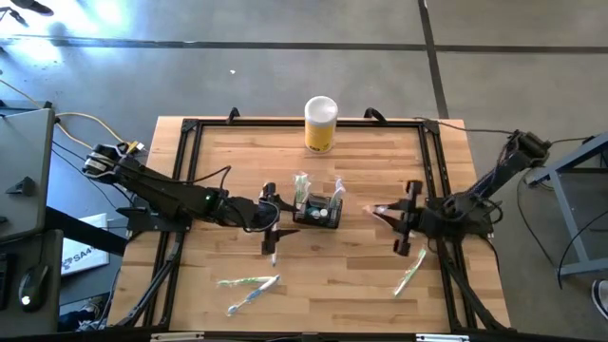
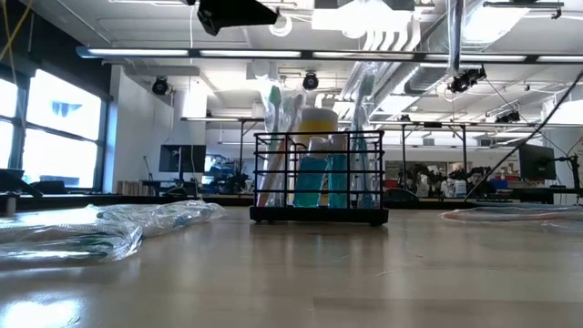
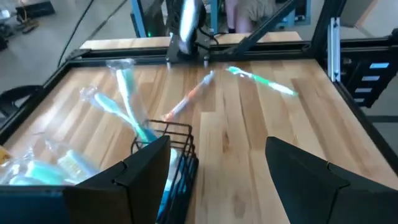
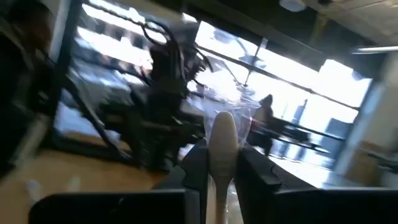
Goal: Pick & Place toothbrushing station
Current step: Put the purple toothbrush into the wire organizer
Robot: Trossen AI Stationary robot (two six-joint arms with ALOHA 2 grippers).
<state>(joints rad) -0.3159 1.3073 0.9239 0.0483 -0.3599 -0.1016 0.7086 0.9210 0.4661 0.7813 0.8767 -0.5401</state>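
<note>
I had the toothbrushing station (image 1: 317, 211) standing upright mid-surface, wrapped brushes already poking out of it. My right gripper (image 4: 221, 163) was clamped on another wrapped toothbrush (image 4: 222, 144), lifted off the surface (image 1: 361, 275) to the station's right, so I judged I was mid-carry. My left gripper (image 3: 211, 163) waited wide open just beside the station's other side. Next I needed to swing the brush over the caddy's open top and lower it in without tipping it.

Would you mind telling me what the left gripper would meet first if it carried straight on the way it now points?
Most likely the bare table beyond the black wire caddy: the left gripper points past it, open, one finger already beside its corner.
</note>
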